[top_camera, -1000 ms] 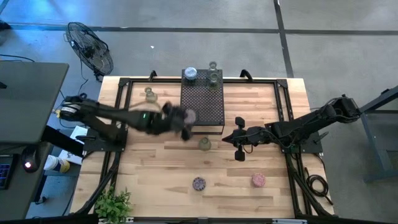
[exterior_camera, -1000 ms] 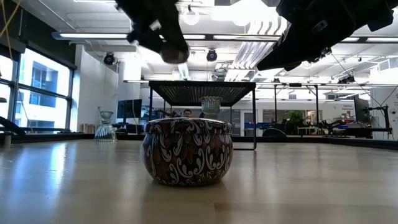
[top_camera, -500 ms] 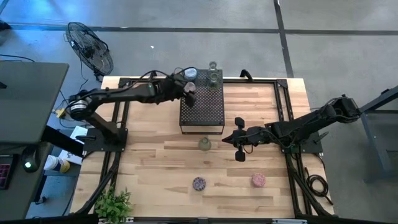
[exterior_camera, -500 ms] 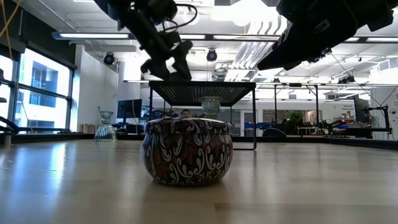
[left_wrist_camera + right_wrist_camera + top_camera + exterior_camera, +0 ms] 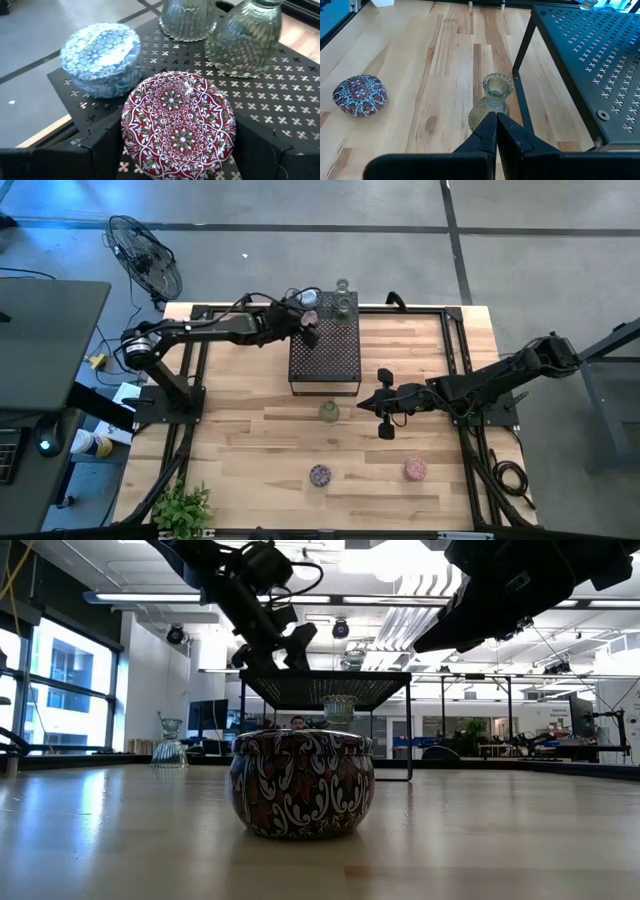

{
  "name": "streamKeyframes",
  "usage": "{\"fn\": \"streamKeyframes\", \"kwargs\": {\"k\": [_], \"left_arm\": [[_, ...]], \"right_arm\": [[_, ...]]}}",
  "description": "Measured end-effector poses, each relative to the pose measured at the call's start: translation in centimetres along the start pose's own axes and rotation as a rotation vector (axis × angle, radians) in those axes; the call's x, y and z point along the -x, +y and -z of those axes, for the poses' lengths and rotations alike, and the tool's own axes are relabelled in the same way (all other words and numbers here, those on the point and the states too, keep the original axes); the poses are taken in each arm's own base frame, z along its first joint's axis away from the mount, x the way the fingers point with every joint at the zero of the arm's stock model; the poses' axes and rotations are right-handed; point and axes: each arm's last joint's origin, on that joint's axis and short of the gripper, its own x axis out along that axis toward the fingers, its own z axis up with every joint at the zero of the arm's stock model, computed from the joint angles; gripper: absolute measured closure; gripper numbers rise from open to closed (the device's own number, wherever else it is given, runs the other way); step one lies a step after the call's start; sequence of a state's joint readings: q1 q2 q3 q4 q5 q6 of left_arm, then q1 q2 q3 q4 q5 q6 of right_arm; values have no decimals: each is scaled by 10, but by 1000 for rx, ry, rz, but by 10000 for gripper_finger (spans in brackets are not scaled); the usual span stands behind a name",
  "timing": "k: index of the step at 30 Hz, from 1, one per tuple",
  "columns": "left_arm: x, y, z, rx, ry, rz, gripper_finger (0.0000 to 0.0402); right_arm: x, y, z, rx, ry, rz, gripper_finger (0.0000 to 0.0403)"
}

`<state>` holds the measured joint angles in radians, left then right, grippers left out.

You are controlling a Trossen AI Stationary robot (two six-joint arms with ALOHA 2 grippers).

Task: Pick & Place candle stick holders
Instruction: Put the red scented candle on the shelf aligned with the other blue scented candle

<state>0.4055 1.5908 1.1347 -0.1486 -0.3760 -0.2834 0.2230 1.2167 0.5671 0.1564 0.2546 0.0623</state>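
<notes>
On top of the black stand (image 5: pixel 325 345), at its far left corner, a red patterned holder (image 5: pixel 178 123) sits between the fingers of the left gripper (image 5: pixel 309 328). The jaws stand wide around it, one dark finger at each side, so the holder seems gripped or just being set down; whether it already rests on the perforated top I cannot tell. Just beside it are a blue patterned holder (image 5: pixel 102 59) and two clear ribbed glass holders (image 5: pixel 245 37), so this corner looks like the collecting place.

On the table near the stand's front edge stands a greenish glass holder (image 5: pixel 491 102). The right gripper (image 5: pixel 496 131) hovers just to its right with jaws pressed together, empty. Nearer the front of the table lie a purple holder (image 5: pixel 319 475) and a pink holder (image 5: pixel 415 470), well apart, not yet moved.
</notes>
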Motion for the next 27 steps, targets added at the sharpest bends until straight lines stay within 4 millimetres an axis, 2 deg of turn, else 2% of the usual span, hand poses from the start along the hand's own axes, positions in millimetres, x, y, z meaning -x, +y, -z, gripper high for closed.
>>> {"fn": "streamKeyframes", "kwargs": {"k": [5, 27], "left_arm": [[-3, 9, -2, 16, 7, 0, 100], [-6, 6, -4, 27, -25, 4, 85]], "right_arm": [[0, 0, 0, 0, 0, 0, 402], [0, 0, 0, 0, 0, 0, 402]]}}
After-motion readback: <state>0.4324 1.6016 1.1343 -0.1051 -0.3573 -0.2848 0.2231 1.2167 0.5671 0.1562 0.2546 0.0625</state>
